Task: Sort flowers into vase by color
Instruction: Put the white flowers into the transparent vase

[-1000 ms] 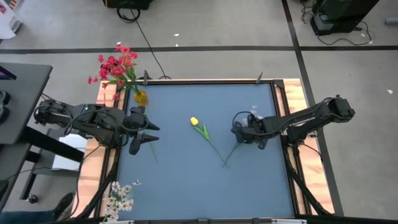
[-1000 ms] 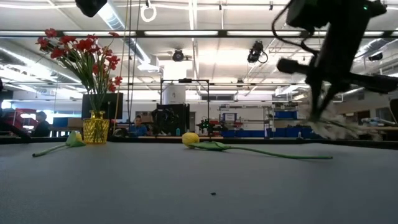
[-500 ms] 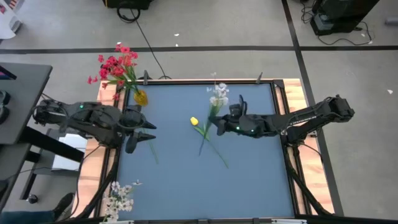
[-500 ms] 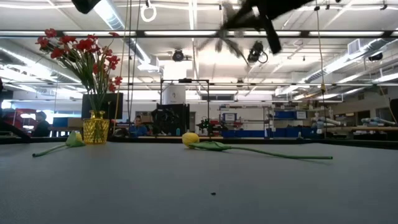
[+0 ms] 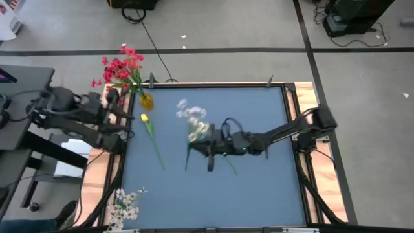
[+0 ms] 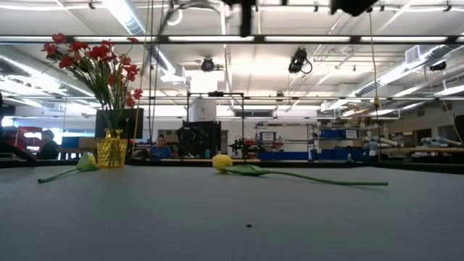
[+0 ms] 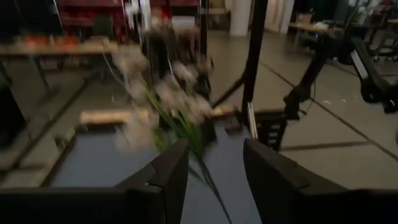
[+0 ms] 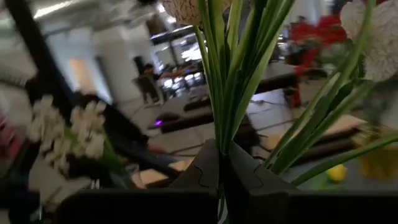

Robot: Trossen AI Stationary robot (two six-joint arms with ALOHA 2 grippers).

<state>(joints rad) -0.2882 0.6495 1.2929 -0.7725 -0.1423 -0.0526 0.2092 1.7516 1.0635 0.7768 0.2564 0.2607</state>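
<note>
The right gripper [image 5: 206, 146] is clamped on the green stems of a white flower spray [image 5: 191, 123], carried above the middle of the table [image 5: 259, 188], its blossoms toward the yellow vase [image 5: 146, 101] of red flowers [image 5: 120, 68] at the far-left corner. The left gripper [image 7: 211, 168], fingers apart and empty, seems lifted at the table's left edge near that vase. A yellow tulip [image 5: 150, 129] lies just in front of the vase; another's stem [image 5: 228, 164] lies under the right arm.
</note>
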